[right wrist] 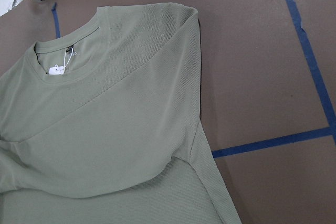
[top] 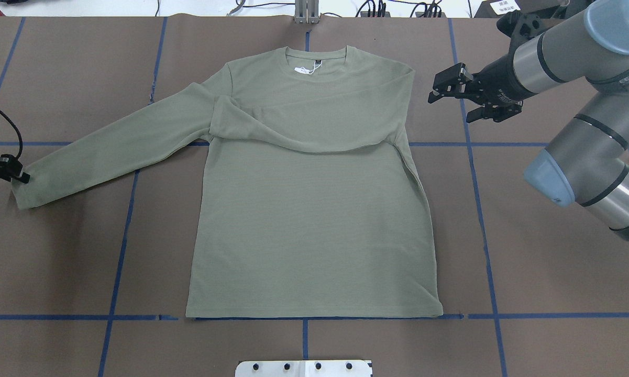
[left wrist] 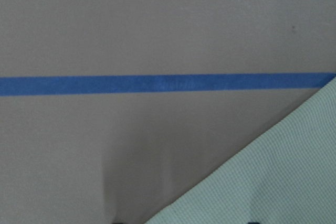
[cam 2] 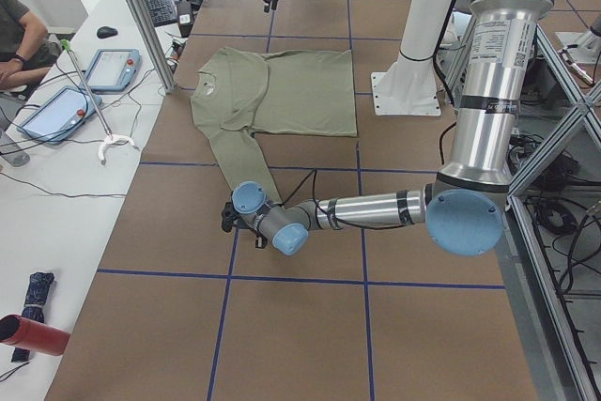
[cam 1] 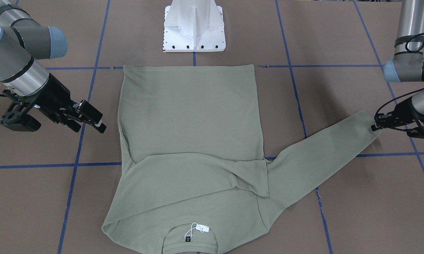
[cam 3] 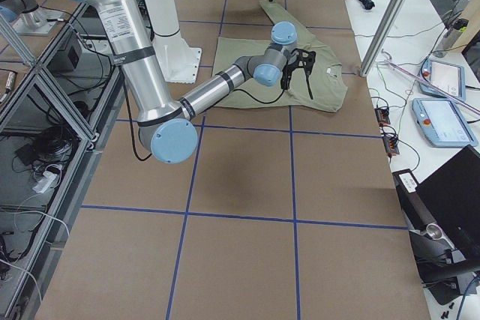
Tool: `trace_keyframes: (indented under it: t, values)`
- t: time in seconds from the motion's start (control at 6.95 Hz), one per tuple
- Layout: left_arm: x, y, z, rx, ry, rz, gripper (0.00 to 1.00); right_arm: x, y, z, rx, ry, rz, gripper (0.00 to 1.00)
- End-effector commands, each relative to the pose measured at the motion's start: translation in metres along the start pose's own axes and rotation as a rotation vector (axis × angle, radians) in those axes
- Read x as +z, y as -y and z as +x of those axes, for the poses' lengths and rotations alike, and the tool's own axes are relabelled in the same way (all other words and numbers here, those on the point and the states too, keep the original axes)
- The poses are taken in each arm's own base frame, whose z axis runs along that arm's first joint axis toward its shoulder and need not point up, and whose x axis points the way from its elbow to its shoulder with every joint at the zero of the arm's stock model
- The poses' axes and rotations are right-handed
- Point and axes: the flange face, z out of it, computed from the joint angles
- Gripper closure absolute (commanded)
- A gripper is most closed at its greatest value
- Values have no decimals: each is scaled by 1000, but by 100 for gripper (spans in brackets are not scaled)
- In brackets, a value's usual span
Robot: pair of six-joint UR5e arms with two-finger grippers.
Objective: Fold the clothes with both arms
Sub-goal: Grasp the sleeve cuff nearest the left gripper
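Even, diffuse light from above fills every view with no glare, throwing only faint soft shadows on the desk (top: 529, 251) beneath the arms, while the left wrist close-up looks slightly soft and dim along its lower edge.

Silver-tube arms (top: 597, 125), grey joints, light-blue caps.

Left arm (cam 2: 376, 208): stretched low and far out from the white base (cam 1: 194, 28), forearm nearly level.
Left gripper (top: 15, 175): at the table surface, fingers hard to make out.
Right arm (top: 565, 57): raised, reaching forward from the base.
Right gripper (top: 450, 91): in the air, jaws apart, holding nothing.
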Motion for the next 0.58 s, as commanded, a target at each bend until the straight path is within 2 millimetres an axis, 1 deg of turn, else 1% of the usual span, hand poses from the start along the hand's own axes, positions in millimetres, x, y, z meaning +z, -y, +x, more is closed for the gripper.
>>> trace_keyframes:
  t: [0.0, 0.14, 0.29, 0.43]
  values:
    - [-18, -5, 23, 32, -26, 22, 100, 1, 0, 0, 2, -1, -2, 1]
    - [-37, -4, 56, -7, -85, 31, 100, -1, 0, 1, -6, 0, -3, 1]
    - [-58, 5, 100, -28, -131, 60, 100, 0, -2, 15, 1, -12, -13, 1]
    - [-82, 35, 159, -59, -189, 102, 100, -6, -3, 35, -11, -29, -6, 0]
